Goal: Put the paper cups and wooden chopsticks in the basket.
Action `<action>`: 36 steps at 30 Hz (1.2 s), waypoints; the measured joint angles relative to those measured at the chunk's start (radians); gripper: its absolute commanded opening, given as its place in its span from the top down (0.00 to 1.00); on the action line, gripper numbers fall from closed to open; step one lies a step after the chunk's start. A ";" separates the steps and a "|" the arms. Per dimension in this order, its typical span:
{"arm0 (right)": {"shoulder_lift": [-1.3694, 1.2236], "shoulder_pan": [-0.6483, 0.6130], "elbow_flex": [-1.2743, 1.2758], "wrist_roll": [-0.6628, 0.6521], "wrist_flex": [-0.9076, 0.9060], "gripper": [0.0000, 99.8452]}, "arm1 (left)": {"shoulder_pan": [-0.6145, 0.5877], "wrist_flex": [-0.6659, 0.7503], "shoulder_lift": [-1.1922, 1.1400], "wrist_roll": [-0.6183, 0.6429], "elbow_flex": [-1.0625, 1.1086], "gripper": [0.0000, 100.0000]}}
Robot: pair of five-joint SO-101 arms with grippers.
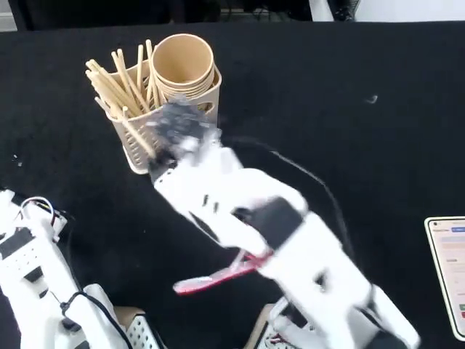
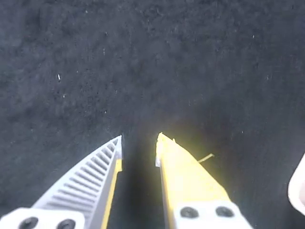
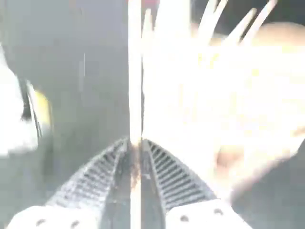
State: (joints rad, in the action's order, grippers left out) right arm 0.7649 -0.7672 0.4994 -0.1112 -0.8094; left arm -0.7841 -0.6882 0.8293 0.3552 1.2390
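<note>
A: Right claw (image 3: pixel 135 142)?
B: Clamped on one chopstick (image 3: pixel 135 71) (blurred), just beside the basket (image 1: pixel 129 153) holding paper cups (image 1: pixel 183 62) and bundled chopsticks (image 1: pixel 116 83).
A: Left claw (image 2: pixel 138 140)?
B: Tips apart, over the black surface (image 2: pixel 143 57).

A matt, linty black cloth (image 1: pixel 378 145) lay under a slotted beige plastic basket (image 1: pixel 138 149) holding matt tan paper cups (image 1: pixel 183 62) and pale bare-wood chopsticks (image 1: pixel 116 83), while the right gripper (image 3: pixel 136 143) had ribbed grey plastic fingers (image 3: pixel 90 181) and the left gripper (image 2: pixel 139 140) had one of smooth yellow plastic.
</note>
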 measured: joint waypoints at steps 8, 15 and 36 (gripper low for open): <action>-0.044 0.044 0.029 0.000 0.646 0.99 | 0.123 0.046 0.000 0.012 0.037 0.87; -0.321 0.049 0.018 0.000 1.039 0.99 | 0.133 0.046 0.000 0.012 0.037 0.87; -0.365 0.109 -0.206 0.000 0.483 0.98 | 0.141 0.046 0.000 0.012 0.037 0.87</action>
State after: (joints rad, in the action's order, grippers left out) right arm 0.3997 -0.6582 0.2938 -0.1112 -0.3261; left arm -0.6429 -0.6421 0.8293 0.3675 1.2758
